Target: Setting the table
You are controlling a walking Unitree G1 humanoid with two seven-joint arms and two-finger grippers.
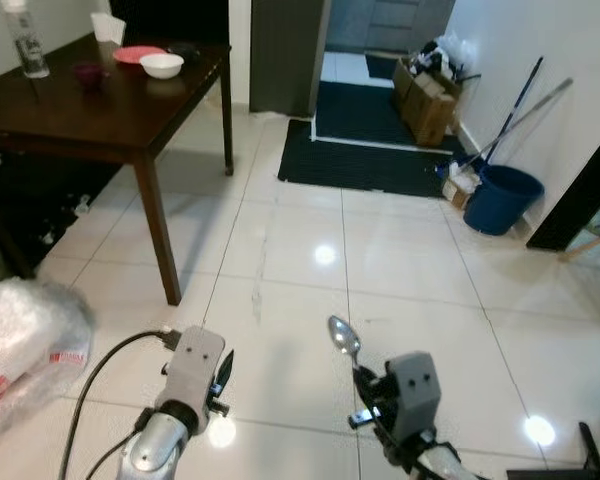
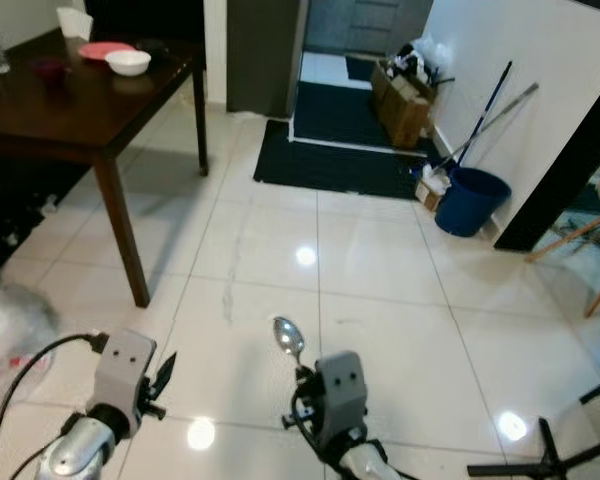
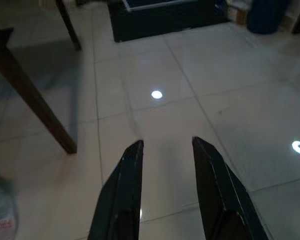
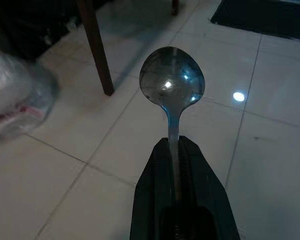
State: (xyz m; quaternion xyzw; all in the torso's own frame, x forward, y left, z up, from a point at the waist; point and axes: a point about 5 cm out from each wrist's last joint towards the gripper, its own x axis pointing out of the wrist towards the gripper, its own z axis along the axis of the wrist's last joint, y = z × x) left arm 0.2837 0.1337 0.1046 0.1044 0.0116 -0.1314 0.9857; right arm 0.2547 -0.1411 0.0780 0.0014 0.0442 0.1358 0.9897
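A metal spoon lies nearly level in the right gripper, its handle clenched between the two black fingers and its bowl sticking out past the fingertips, held in the air above the white tiled floor in the near middle of the scene. The left gripper is just to the left of it, at about the same height, and its jaws are released, with a clear gap of floor showing between the two fingers and nothing in them. A black cable runs from the left wrist down toward the near edge. Far to the left stands a dark wooden table, well apart from the spoon; on its far end sit a white bowl, a pink plate just beside it, a small dark cup, a clear bottle and a white napkin holder. On the floor at the near left lies a crumpled clear plastic bag with red print, near the table's front leg. Beyond the open floor, a dark mat lies before a doorway, with cardboard boxes along the right wall. Further right, a blue bucket stands against the wall with a mop and a broom handle leaning over it.
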